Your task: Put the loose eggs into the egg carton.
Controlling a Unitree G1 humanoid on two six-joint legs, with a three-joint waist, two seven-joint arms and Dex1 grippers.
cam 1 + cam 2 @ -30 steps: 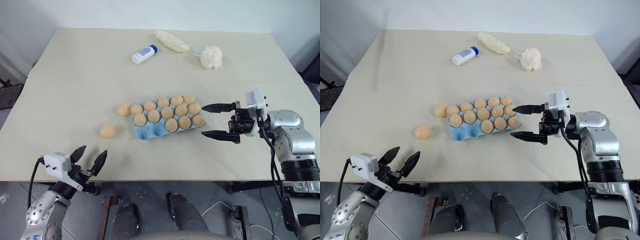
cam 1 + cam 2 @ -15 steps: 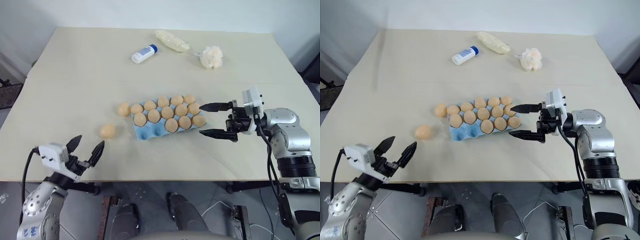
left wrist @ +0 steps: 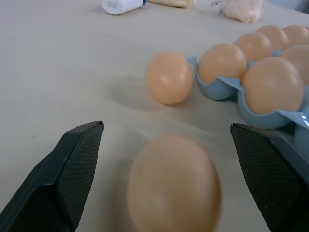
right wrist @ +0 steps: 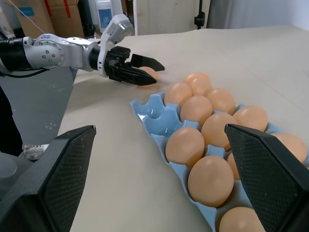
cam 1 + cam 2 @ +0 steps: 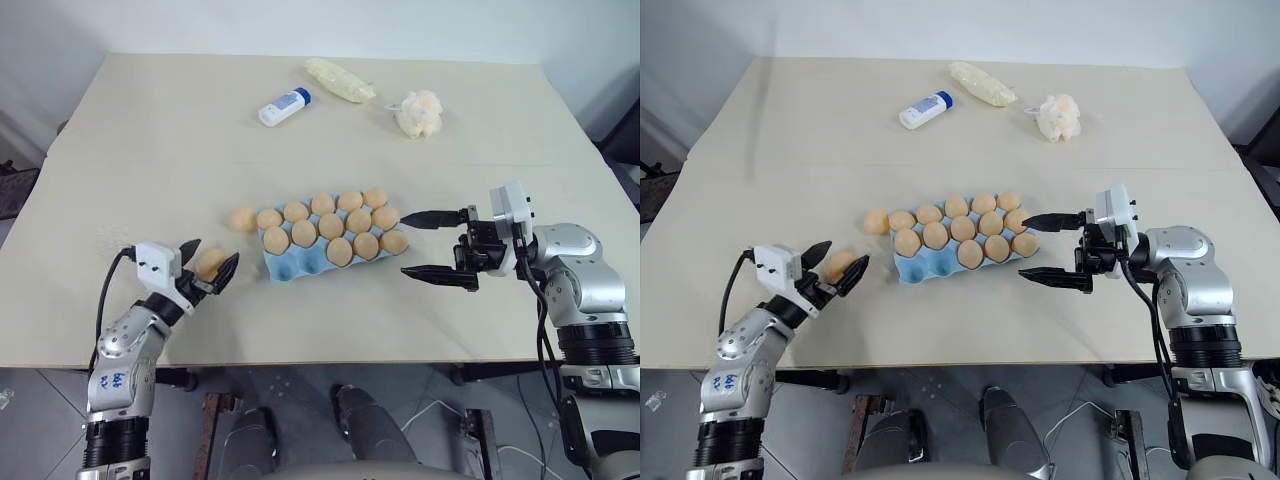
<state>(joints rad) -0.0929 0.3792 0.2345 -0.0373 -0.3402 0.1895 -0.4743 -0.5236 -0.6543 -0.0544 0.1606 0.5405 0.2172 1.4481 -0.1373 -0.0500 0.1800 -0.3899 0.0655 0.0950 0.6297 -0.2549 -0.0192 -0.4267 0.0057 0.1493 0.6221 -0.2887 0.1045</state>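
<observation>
I have the left gripper (image 5: 208,272) low over the table (image 5: 150,140) with its fingers spread wide, and one loose egg (image 3: 174,186) sits between them, not yet pinched; I keep the jaws wide so they pass either side of the egg without nudging it (a round egg on a smooth top would roll at a touch). Beyond that gripper's tips lies the second loose egg (image 5: 243,219), just beside the near corner of the egg carton (image 5: 290,266), touching it or very nearly. The carton lies ahead and to the inner side of my left gripper, most of its cups filled with eggs, with blue empty cups showing along the edge nearest me, which is where I judge these two will go. My right gripper (image 5: 432,245) hangs empty with its fingers apart just off the carton's far end, pointing at it, placed there, I judge, to steady the tray. A white bottle (image 5: 283,107) and a fluffy puff (image 5: 418,112) lie well beyond both grippers.
</observation>
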